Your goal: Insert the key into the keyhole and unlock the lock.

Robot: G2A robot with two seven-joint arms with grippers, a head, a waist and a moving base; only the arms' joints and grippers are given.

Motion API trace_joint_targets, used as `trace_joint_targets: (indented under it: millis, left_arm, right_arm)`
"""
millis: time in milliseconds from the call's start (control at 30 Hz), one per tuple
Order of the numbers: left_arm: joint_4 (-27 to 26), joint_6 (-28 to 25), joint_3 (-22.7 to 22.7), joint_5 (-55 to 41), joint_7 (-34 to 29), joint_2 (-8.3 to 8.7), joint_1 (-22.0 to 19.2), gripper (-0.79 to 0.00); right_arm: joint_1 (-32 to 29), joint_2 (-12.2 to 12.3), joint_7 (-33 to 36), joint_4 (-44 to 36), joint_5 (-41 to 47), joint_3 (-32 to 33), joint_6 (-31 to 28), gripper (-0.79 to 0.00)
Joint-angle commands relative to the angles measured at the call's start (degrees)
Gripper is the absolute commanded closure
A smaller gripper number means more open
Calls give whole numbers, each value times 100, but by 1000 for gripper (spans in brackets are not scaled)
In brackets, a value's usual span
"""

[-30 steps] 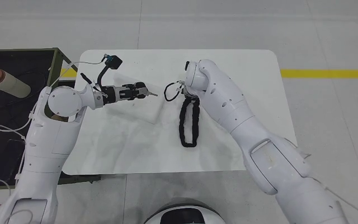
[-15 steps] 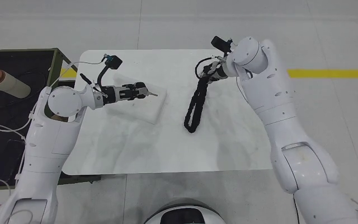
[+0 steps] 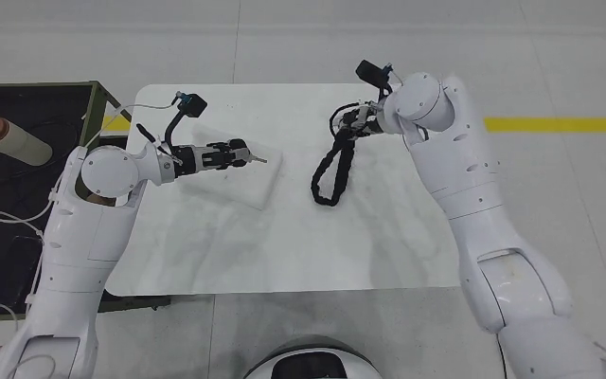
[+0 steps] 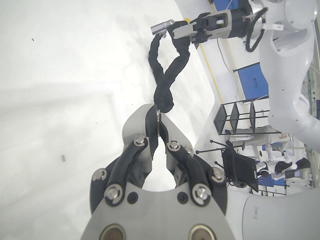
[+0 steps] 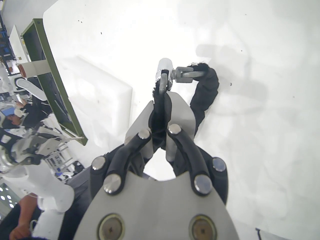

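Fingers [image 4: 138, 126] of our left gripper [image 4: 158, 112] are pinched together on the key [image 4: 158, 126], a thin metal blade held edge-on between the pads. They sit above a white foam block [image 3: 241, 182] that lies toward the left edge of the table [image 3: 284, 256]. The key's long axis runs along the gripper, pointing across the table toward the right edge. Farther out that way, well apart from the key tip, hangs the chain lock [image 3: 331, 175], a black fabric-sleeved loop whose lower end seems to rest on the table near its middle. At the top of the loop, toward the far edge, sits the lock cylinder [image 5: 165, 68], a short silver barrel. Seen from our left wrist it lies crosswise to the key, not in line with it, and we cannot tell which end carries the keyhole. Our right gripper [image 5: 162, 101] is clamped on the black sleeve just beside the cylinder, holding that end off the table. We judge that barrel and blade must share one axis before the gap can close. Compared with half a second ago, our left arm and key have not moved, while the loop's lower end has drawn up toward the far edge. A full second ago our right arm lay low over the table's middle, with the chain long and straight.
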Motion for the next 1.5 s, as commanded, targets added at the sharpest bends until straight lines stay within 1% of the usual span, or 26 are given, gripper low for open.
trace_joint_targets:
  millis: [0, 33, 100, 200, 333, 400, 467, 500, 533, 567, 600, 933, 967, 1033, 1067, 1133, 1200, 1333, 1400, 1467]
  left_arm:
    - [0, 0, 0, 0, 0, 0, 0, 0]
    - [0, 0, 0, 0, 0, 0, 0, 0]
    - [0, 0, 0, 0, 0, 0, 0, 0]
    - [0, 0, 0, 0, 0, 0, 0, 0]
    - [0, 0, 0, 0, 0, 0, 0, 0]
    - [0, 0, 0, 0, 0, 0, 0, 0]
    - [0, 0, 0, 0, 0, 0, 0, 0]
    - [0, 0, 0, 0, 0, 0, 0, 0]
    - [0, 0, 0, 0, 0, 0, 0, 0]
    - [0, 0, 0, 0, 0, 0, 0, 0]
    - [0, 0, 0, 0, 0, 0, 0, 0]
    - [0, 0, 0, 0, 0, 0, 0, 0]
    - [0, 0, 0, 0, 0, 0, 0, 0]
    - [0, 0, 0, 0, 0, 0, 0, 0]
    - [0, 0, 0, 0, 0, 0, 0, 0]
    - [0, 0, 0, 0, 0, 0, 0, 0]
    - [0, 0, 0, 0, 0, 0, 0, 0]
    - [0, 0, 0, 0, 0, 0, 0, 0]
    - [0, 0, 0, 0, 0, 0, 0, 0]
    - [0, 0, 0, 0, 0, 0, 0, 0]
  right_arm:
    - [37, 72, -361, -257, -222, 134, -357, 0]
    - [-83, 130, -540, -395, -333, 239, -536, 0]
    - [-228, 232, -900, -670, -165, 510, -896, 0]
    - [-637, 382, -1447, -1089, 259, 887, -1442, 0]
    - [-1184, 681, -2164, -1639, 499, 1154, -2160, 0]
    - [-1466, 824, -2469, -1918, 843, 1281, -2524, 0]
    - [-1779, 981, -2489, -2342, 1332, 1477, -3078, 0]
    - [-2050, 1060, -2407, -2677, 1645, 1688, -3516, 0]
    - [-2494, 1130, -2271, -3150, 2003, 1957, -4055, 0]
    - [-2994, 1185, -1935, -3717, 2496, 2169, -4115, 0]
    - [-3228, 1212, -1723, -3990, 2869, 2288, -3990, 0]
    - [-3228, 1212, -1723, -3990, 2869, 2288, -3990, 0]
    - [-3331, 1213, -1751, -4022, 2918, 2287, -3975, 0]
    - [-3738, 1223, -1857, -4238, 3232, 2294, -3939, 0]
    - [-3814, 1233, -1782, -4258, 3425, 2253, -3985, 0]
    - [-3823, 1252, -1493, -4097, 3969, 2100, -4159, 0]
    - [-3758, 1261, -1258, -3902, 4348, 1966, -4189, 0]
    - [-3542, 1256, -690, -3302, 5230, 1547, -4092, 0]
    - [-3411, 1234, -540, -3015, 5524, 1313, -4052, 0]
    - [-3291, 1205, -398, -2750, 5730, 1086, -4137, 0]
